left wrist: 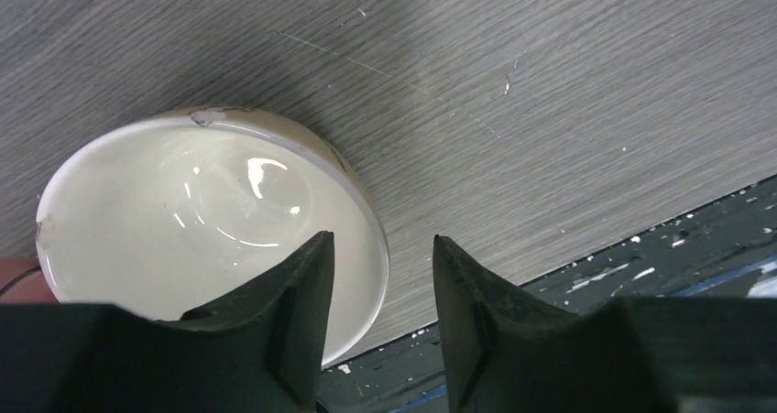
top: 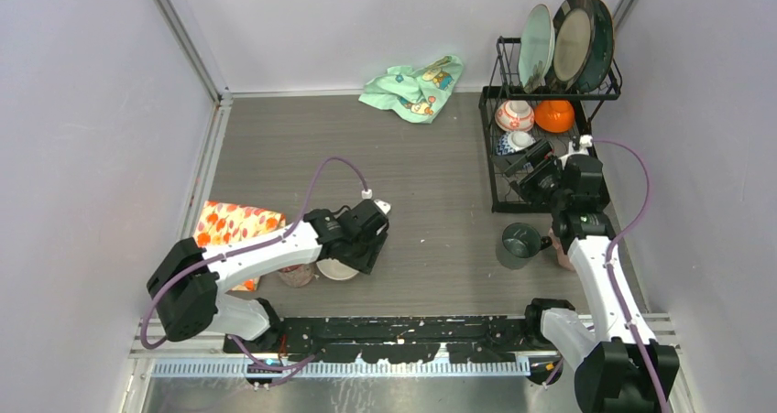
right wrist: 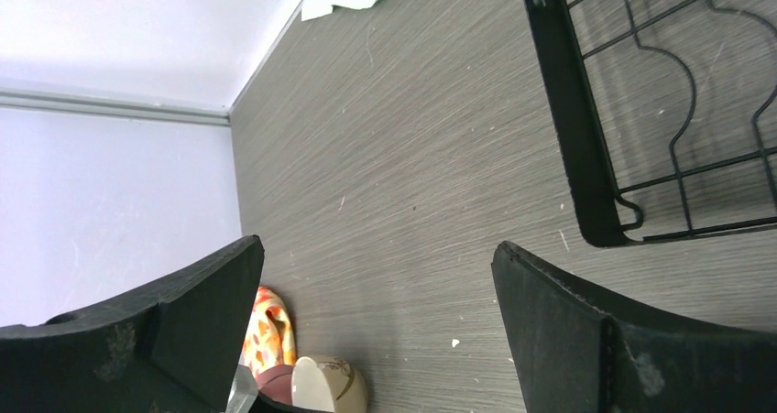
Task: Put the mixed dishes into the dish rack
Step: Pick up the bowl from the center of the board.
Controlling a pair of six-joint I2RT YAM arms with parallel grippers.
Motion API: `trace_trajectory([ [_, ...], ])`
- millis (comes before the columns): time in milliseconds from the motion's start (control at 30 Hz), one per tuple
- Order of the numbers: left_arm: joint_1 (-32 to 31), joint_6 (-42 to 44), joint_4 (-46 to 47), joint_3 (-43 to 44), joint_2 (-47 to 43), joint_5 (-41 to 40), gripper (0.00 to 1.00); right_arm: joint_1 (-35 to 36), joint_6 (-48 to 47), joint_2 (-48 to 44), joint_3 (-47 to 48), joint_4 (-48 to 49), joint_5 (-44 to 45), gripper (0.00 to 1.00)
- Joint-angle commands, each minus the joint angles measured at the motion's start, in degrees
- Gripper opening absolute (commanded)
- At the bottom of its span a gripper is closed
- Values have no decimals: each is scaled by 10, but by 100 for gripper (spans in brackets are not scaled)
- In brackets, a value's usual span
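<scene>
where the left claw [left wrist: 380,246] hangs, it half-covers the white bowl [left wrist: 197,213].

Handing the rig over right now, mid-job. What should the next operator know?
Left gripper: open, jaws straddling the rim of the white bowl, which sits on the table.
Right gripper: open, empty, by the near edge of the dish rack.
Done: three plates upright in the upper shelf; red patterned bowl and blue patterned bowl in the lower basket.
Left: white bowl, pink cup beside it, dark green cup near the right arm.
</scene>
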Motion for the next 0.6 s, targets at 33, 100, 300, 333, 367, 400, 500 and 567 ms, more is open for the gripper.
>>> trace_trajectory([
  [33, -23, 17, 35, 1, 11, -50, 42, 1, 57, -3, -38, 94, -50, 100],
  [100, -33, 22, 34, 6, 21, -58, 40, 1, 62, 9, -37, 97, -56, 100],
  [300, -49, 35, 53, 19, 46, -65, 21, 3, 83, 19, -55, 156, -83, 100],
  [333, -52, 37, 57, 21, 47, -63, 19, 4, 91, 19, -60, 168, -88, 99],
  [367, -58, 41, 62, 22, 48, -63, 16, 5, 98, 21, -61, 176, -96, 100],
  [400, -62, 47, 67, 24, 47, -63, 13, 7, 105, 25, -61, 182, -103, 100],
  [500, -69, 64, 87, 32, 43, -57, 2, 17, 104, 32, -56, 184, -105, 100],
  [567, -70, 77, 102, 38, 39, -51, 0, 23, 96, 45, -50, 177, -105, 100],
])
